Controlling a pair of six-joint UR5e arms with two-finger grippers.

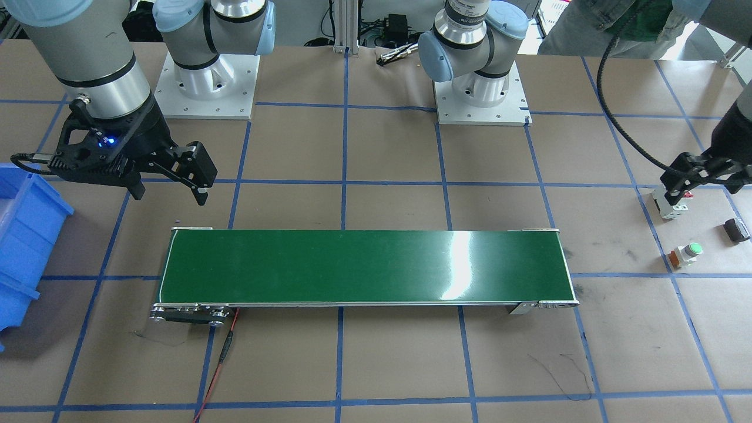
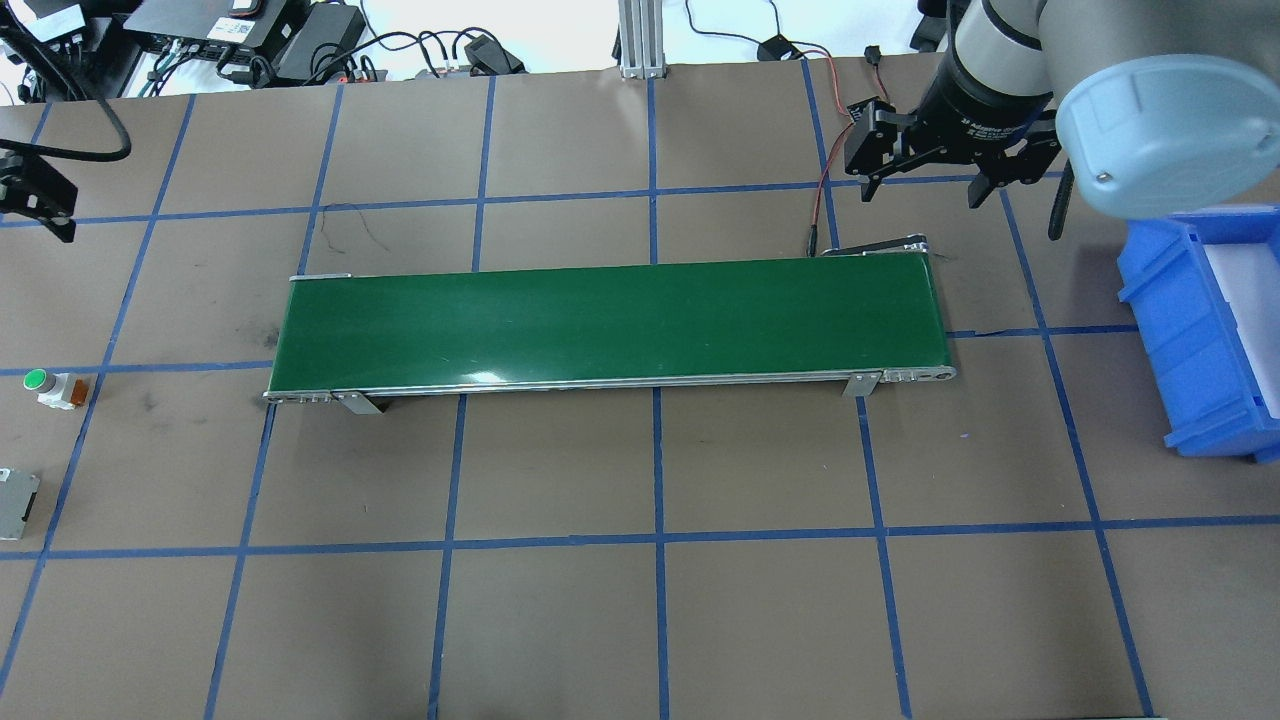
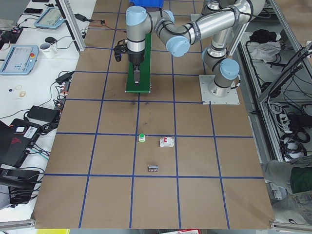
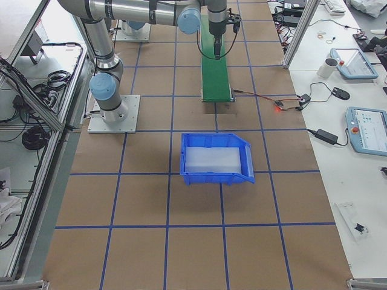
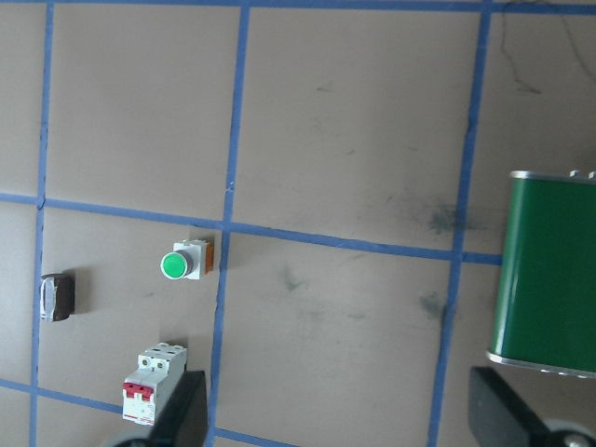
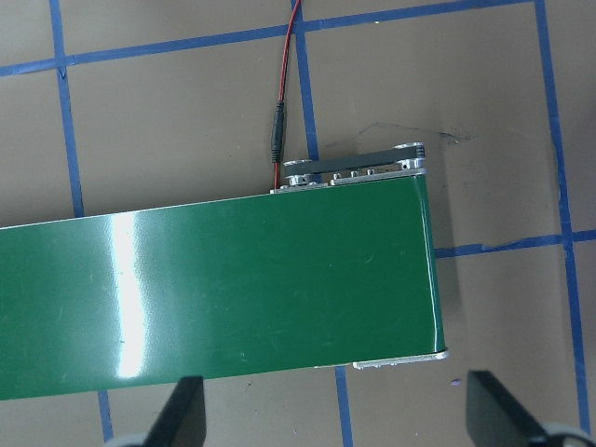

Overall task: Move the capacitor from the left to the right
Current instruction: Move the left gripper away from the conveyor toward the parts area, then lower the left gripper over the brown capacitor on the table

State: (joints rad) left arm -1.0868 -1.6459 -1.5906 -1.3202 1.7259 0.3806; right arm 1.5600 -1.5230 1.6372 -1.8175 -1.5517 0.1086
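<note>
You've nothing done yet: capacitor [image 5: 58,296] lies on the table [image 5: 354,121] at the left, near the push button [image 5: 179,264], well apart from the left gripper [image 5: 340,414], jaws spread and empty; right gripper [image 6: 340,414], likewise spread, hovers near the belt [image 6: 233,298]'s right end; pick-up and transfer both remain.

overhead and front views face each other across the green belt [image 1: 364,267]
</note>
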